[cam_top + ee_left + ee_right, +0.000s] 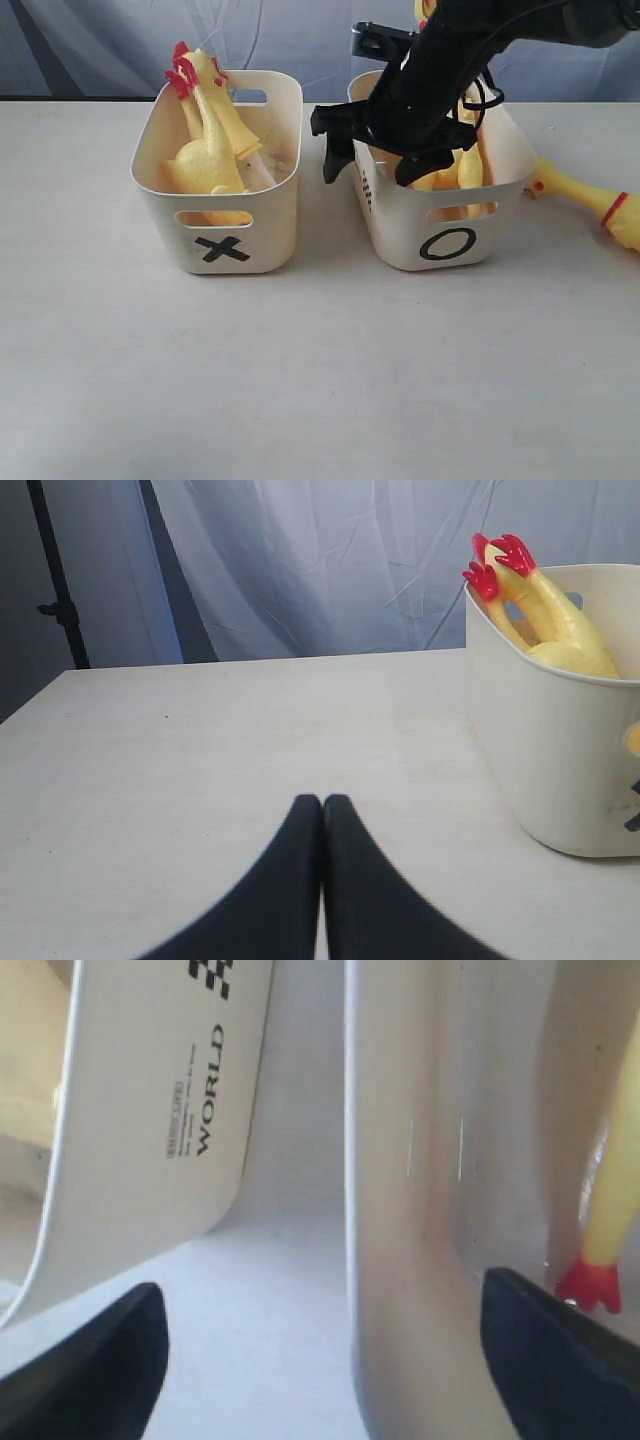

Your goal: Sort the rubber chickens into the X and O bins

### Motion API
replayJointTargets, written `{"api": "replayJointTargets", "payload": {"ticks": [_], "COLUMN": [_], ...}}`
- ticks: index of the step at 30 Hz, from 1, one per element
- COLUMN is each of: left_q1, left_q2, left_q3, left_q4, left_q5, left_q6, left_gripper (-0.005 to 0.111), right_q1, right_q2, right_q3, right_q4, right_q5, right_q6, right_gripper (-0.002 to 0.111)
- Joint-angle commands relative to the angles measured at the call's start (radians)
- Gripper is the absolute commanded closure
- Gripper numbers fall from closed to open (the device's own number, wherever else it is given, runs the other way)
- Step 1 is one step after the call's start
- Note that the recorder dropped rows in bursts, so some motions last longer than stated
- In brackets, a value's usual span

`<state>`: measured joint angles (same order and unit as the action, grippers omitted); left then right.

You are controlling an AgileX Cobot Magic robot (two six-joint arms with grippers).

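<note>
The right tool stood wide open and empty. Its jaws straddled the O bin wall nearest the X bin, one inside and one in the gap between the bins. Yellow chickens lay in the O bin. A chicken leaned in the X bin, red feet uppermost. A loose chicken lay on the surface just right of the O bin. The left tool was closed on nothing, over the surface near the X bin.
</note>
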<state>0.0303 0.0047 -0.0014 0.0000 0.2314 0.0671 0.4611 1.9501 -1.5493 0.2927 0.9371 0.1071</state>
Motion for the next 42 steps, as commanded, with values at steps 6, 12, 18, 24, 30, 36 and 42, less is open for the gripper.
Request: {"api": "replayJointTargets", "payload": {"ticks": [6, 12, 18, 24, 30, 36, 42], "left_q1": [-0.005, -0.005, -0.005, -0.005, -0.005, -0.005, -0.005], "left_q2": [-0.005, -0.005, -0.005, -0.005, -0.005, -0.005, -0.005], "left_q3": [0.001, 0.001, 0.001, 0.001, 0.001, 0.001, 0.001], "left_q4": [-0.006, -0.006, -0.006, -0.006, -0.006, -0.006, -0.006], "left_q5": [0.0, 0.0, 0.0, 0.0, 0.0, 0.0, 0.0], "left_q6": [-0.003, -0.003, -0.003, -0.003, -0.003, -0.003, -0.003], "left_gripper": [0.107, 0.107, 0.107, 0.107, 0.107, 0.107, 0.107], "right_q1": [-0.027, -0.072, -0.239, -0.323, -0.417, -0.54, -0.6], "right_q2": [-0.154, -0.299, -0.306, -0.252, -0.162, -0.09, 0.002], "right_q3": [-0.039, -0.007, 0.183, 0.362, 0.397, 0.397, 0.397], "right_q4": [-0.187, -0.511, -0.563, -0.717, -0.934, -0.999, -0.625], "right_q5": [0.048, 0.024, -0.128, -0.3, -0.312, -0.318, -0.298], "right_q6": [-0.153, -0.149, -0.081, -0.113, -0.005, 0.103, -0.278], "right_gripper": [0.039, 0.039, 0.039, 0.039, 0.039, 0.039, 0.039]}}
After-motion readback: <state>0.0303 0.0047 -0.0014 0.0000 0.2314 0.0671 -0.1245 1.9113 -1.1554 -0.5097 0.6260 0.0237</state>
